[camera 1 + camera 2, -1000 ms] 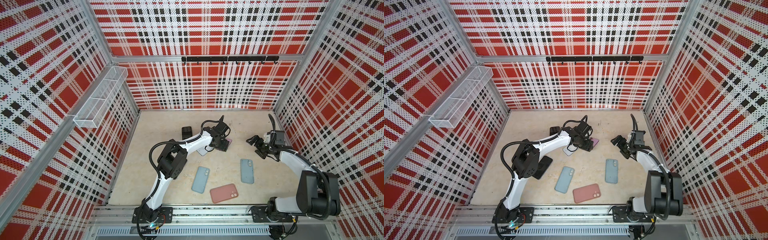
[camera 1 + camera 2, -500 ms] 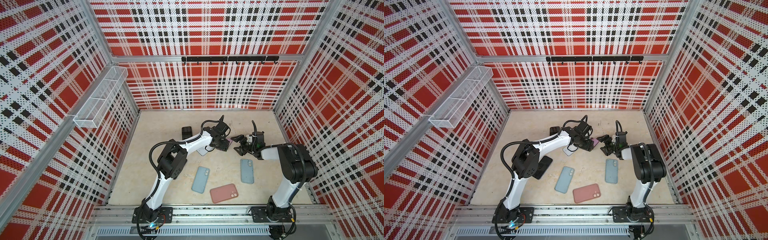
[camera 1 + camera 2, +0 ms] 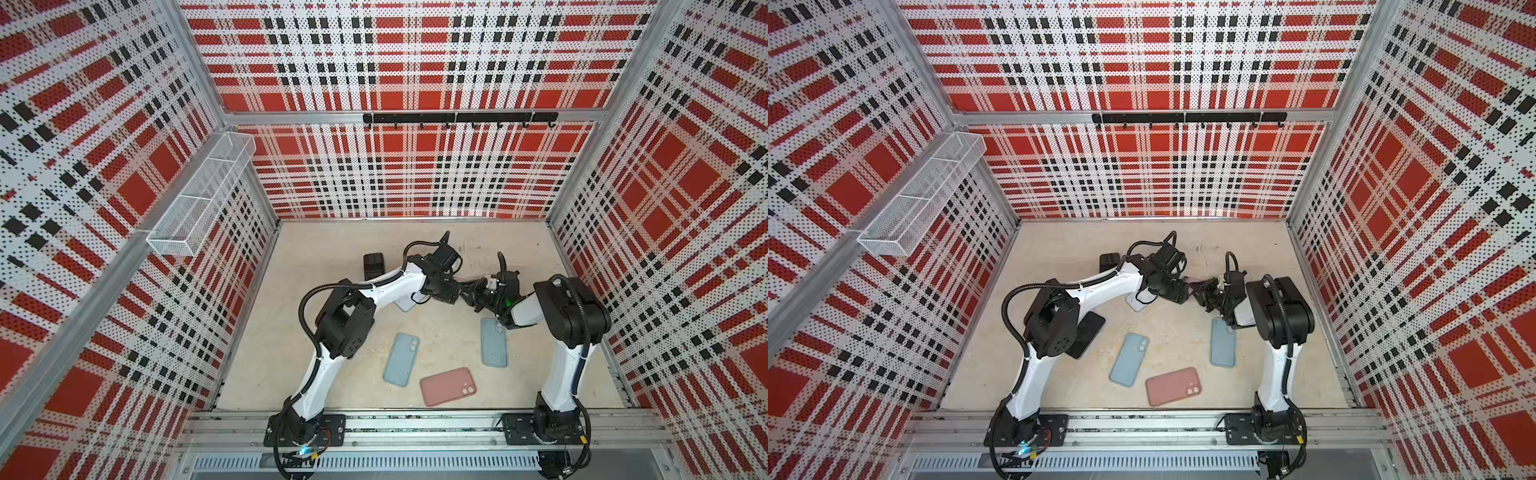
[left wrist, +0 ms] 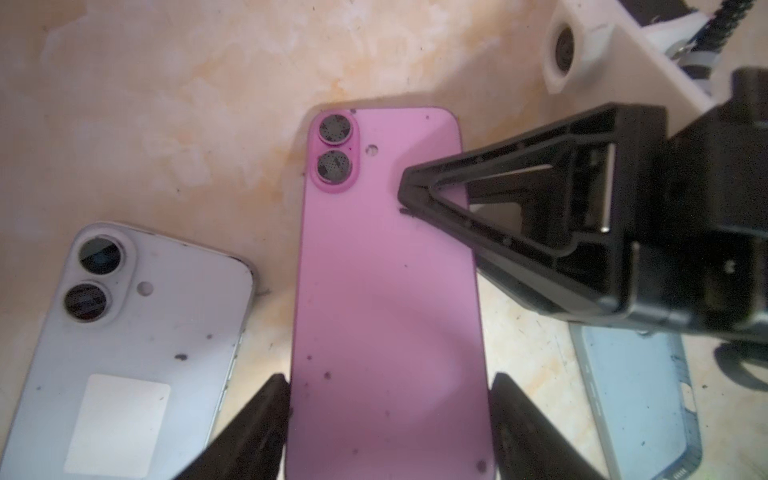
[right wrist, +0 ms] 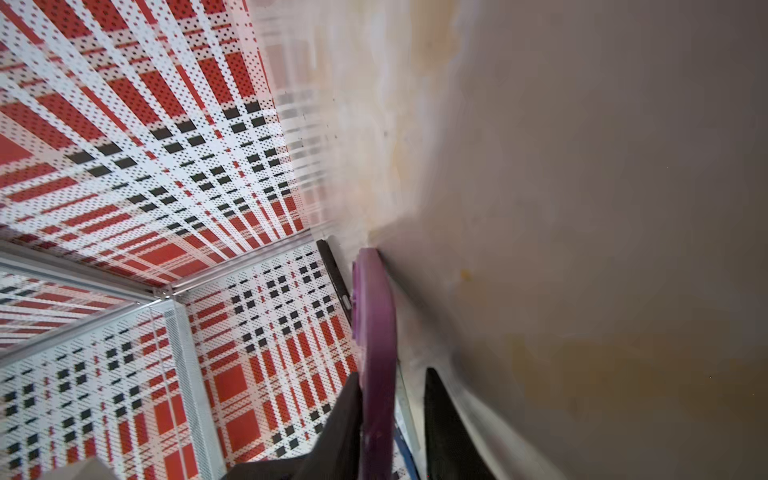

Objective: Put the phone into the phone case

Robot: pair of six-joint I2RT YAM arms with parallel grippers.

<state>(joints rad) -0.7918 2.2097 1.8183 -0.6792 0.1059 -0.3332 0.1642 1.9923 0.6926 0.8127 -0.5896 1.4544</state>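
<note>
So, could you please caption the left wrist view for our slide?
Left end effector grips the pink phone across its width while the right end effector straddles its long edge.

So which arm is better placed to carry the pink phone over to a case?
Probably left. The left hand has a finger against each long side of the pink phone, a square hold for carrying. The right hand only reaches one edge near the lenses, and its grip is unclear.

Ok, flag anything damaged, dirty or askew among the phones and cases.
The pink phone has dark specks across its back, and the white phone beside it is smudged and carries a blank white sticker. The table is stained. The pink case lies at a slant. Nothing looks broken.
</note>
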